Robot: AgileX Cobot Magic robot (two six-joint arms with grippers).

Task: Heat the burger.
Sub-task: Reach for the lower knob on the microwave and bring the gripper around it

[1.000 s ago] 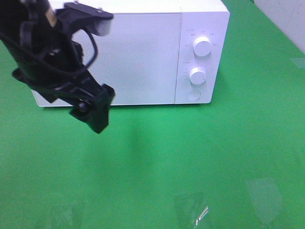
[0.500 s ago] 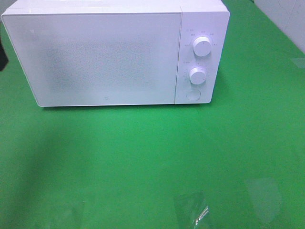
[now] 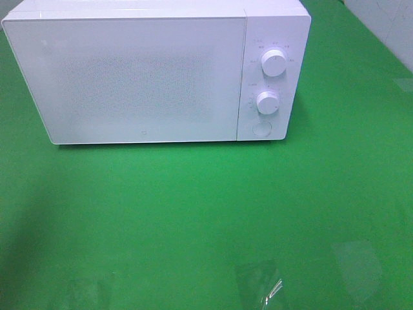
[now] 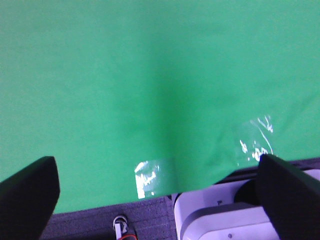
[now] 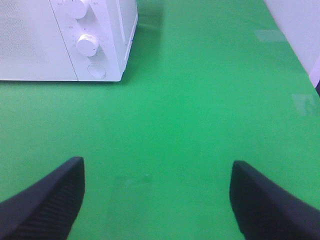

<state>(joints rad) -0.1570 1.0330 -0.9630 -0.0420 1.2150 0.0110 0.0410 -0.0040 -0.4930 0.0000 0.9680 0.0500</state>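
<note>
The burger is out of view in every frame. A white microwave stands at the back of the green table with its door closed; its knob side also shows in the right wrist view. Neither arm appears in the high view. My left gripper is open over bare green cloth near the table's front edge, nothing between its fingers. My right gripper is also open and empty above the cloth, in front and to the right of the microwave.
The microwave's panel carries two round knobs and a round button. Clear tape patches lie on the cloth near the front. A white machine base sits beyond the table's front edge.
The left arm, which stood in front of the microwave door a second ago, has withdrawn out of the high view. The microwave has not moved.
</note>
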